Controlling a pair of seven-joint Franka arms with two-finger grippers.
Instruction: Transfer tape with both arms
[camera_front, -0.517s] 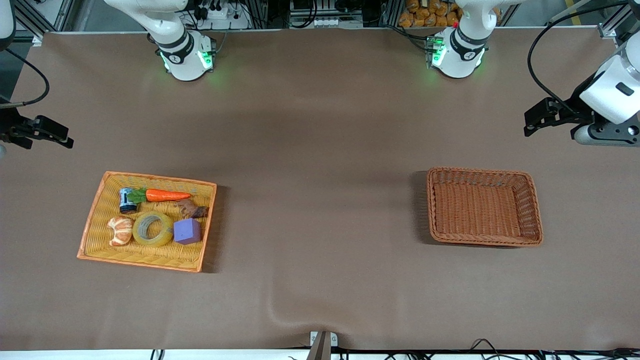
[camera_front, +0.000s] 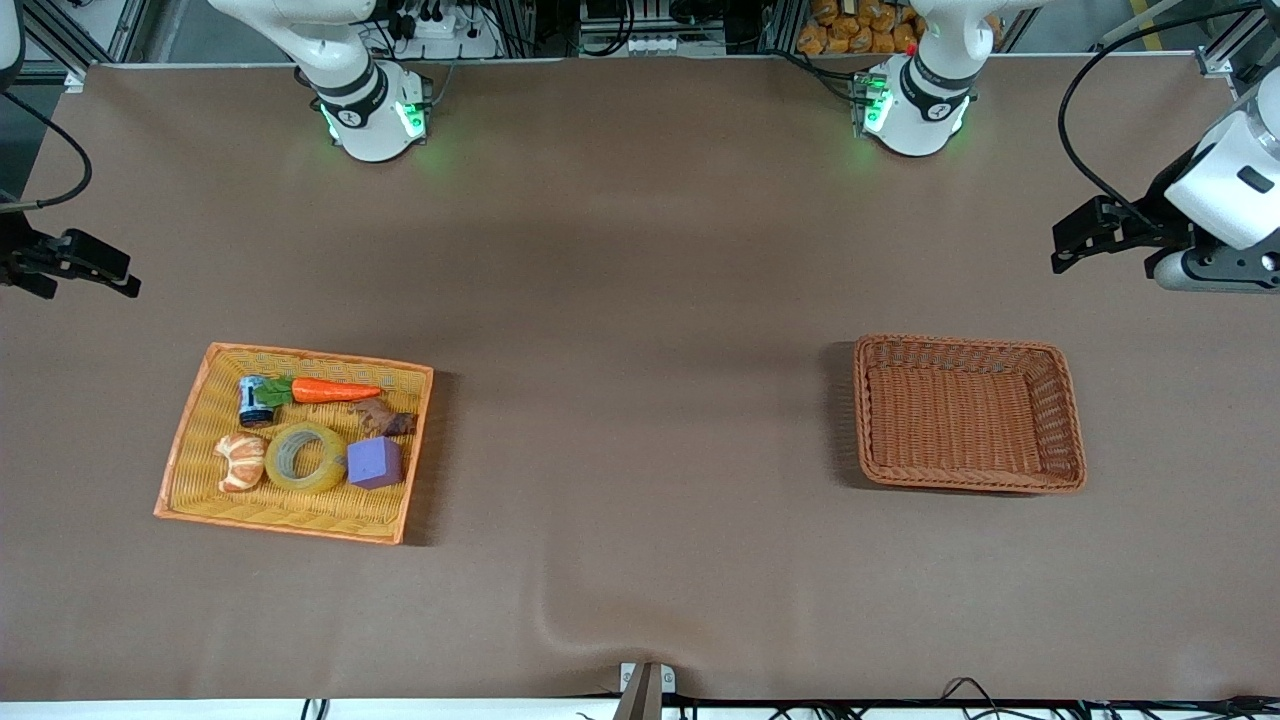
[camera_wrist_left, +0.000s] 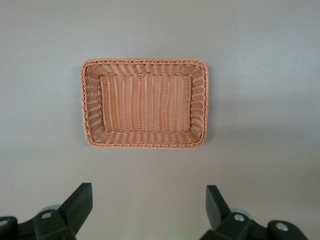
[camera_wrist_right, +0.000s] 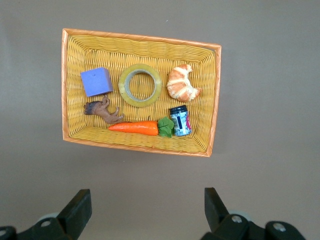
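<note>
Right gripper (camera_front: 90, 270) is hanging at the right arm's end of the table, farther from the front camera than the yellow tray (camera_front: 190, 432) and off past its edge, claw spread wide with nothing between the fingers. Against half a second ago it is practically still, not coming in on the tray; no approach is starting yet.

Tray is holding everything. Tape (camera_front: 305, 457) is lying flat in it, in the row nearer the camera, between the croissant (camera_front: 241, 462) and the purple cube (camera_front: 374, 462), just beside both. Can (camera_front: 255, 400), carrot (camera_front: 333, 391) and a small brown figure (camera_front: 384, 417) are filling the row farther from the camera. Nothing in the tray is moving. The right wrist view is looking straight down on it, tape (camera_wrist_right: 140, 85) ring-up with its core open.

Brown basket (camera_front: 968, 414), well apart from the tray toward the left arm's end, is sitting empty.

Left gripper (camera_front: 1095, 237) is hovering farther from the camera than the basket, off toward the table's end, claw spread and holding nothing; it too is practically still.

Judgement: task is at its very start, tape untouched. Likely the right arm is to pick first, then hand over for the basket drop.
</note>
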